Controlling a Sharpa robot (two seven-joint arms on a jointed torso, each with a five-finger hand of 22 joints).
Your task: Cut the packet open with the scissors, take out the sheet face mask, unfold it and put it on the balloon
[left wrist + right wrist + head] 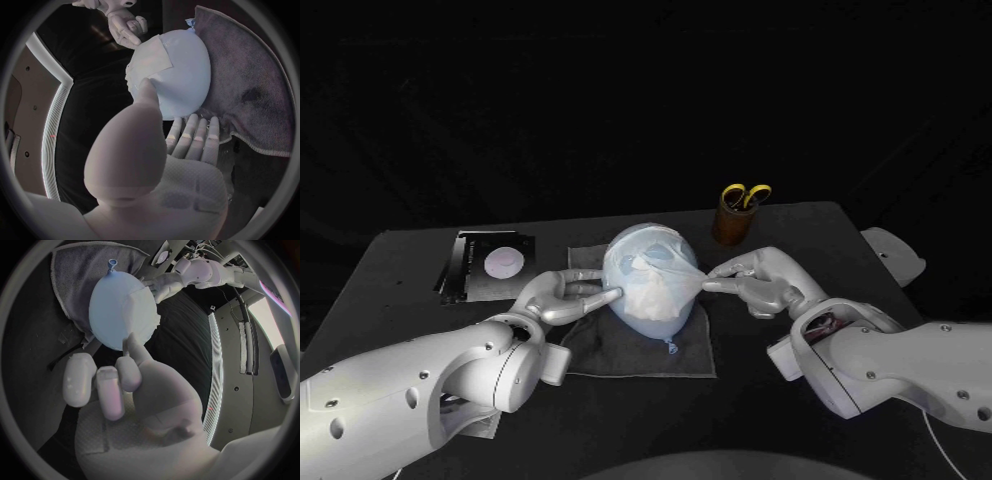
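Last step: mask (653, 285) draped on balloon (646, 238), frame centre. Left hand (567, 295), right hand (759, 280) fingertips at mask's side edges; pinching or just pressing, cannot tell. Next: smooth edges down, let go.

The black table (798, 228) carries 1 pale blue balloon (645, 242), with 1 white sheet face mask (651, 284) spread over it. Under the balloon lies 1 grey cloth (629, 355). At the far edge stands 1 brown holder (730, 226) with 1 pair of scissors (746, 196) in it, showing 2 yellow handle loops. At the far left lies what looks like 1 dark packet (491, 262) bearing 1 round pale label, though it may be several stacked. 2 white arms reach in, each ending in 1 silver hand: 1 left hand (574, 294) and 1 right hand (756, 281).
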